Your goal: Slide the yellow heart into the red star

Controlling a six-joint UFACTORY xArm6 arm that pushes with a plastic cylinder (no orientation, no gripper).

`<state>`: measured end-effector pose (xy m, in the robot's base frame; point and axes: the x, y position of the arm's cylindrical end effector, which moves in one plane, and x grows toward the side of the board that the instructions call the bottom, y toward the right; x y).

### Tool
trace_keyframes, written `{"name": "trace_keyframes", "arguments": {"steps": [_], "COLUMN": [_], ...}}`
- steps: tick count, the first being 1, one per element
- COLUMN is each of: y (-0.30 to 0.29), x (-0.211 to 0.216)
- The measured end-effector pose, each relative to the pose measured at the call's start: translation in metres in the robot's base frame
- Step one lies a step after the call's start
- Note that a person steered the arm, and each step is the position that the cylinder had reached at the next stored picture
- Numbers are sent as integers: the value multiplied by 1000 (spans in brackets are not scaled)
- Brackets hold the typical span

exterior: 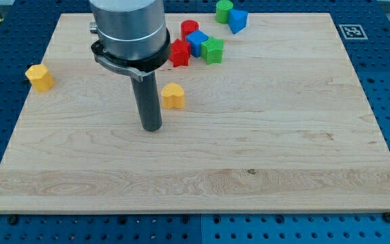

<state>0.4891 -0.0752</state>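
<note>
The wooden counter [263,156] carries a yellow heart [173,96] near its middle and a yellow block [39,77] at the view's left edge. Toward the view's top cluster a red star [179,53], red cylinder [190,29], blue cube [197,43] and green star [212,50], with a green block [223,10] and blue block [237,19] beyond.

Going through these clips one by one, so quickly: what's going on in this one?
A robot arm with a dark rod is working on a wooden board. My tip sits just to the view's lower left of the yellow heart, not clearly touching it. The red star lies further toward the view's top, clustered with a red cylinder, a blue block and a green star. The heart has not reached the star.
</note>
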Motion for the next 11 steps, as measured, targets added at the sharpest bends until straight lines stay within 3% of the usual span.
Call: {"name": "trace_keyframes", "arguments": {"steps": [3,11], "y": [28,28], "x": [-14,-147]}}
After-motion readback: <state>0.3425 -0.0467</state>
